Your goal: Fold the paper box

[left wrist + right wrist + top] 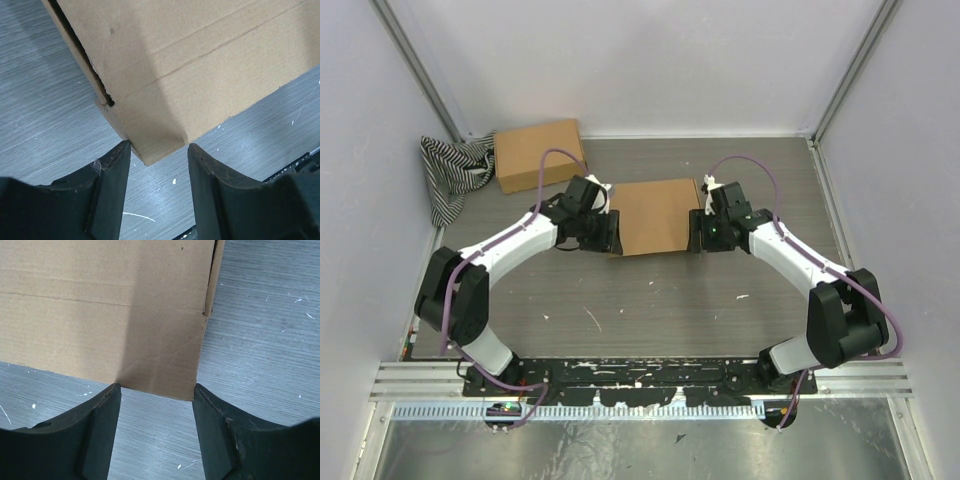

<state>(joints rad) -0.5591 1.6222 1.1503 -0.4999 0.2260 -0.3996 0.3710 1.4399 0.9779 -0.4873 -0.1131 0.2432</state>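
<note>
The paper box (655, 215) is a flat brown cardboard box lying closed on the grey table between the two arms. My left gripper (611, 232) is at its near left corner. In the left wrist view the box (200, 60) fills the top, and its corner points into the gap of the open left gripper (159, 150). My right gripper (697, 232) is at the near right corner. In the right wrist view the box (100, 315) has its near edge just at the tips of the right gripper (156, 390). My right gripper holds its corner between the fingers; my left gripper holds nothing.
Another brown cardboard box (537, 153) stands at the back left. A black-and-white striped cloth (450, 170) lies beside it in the corner. White walls close in the table on three sides. A metal rail (640, 380) runs along the near edge.
</note>
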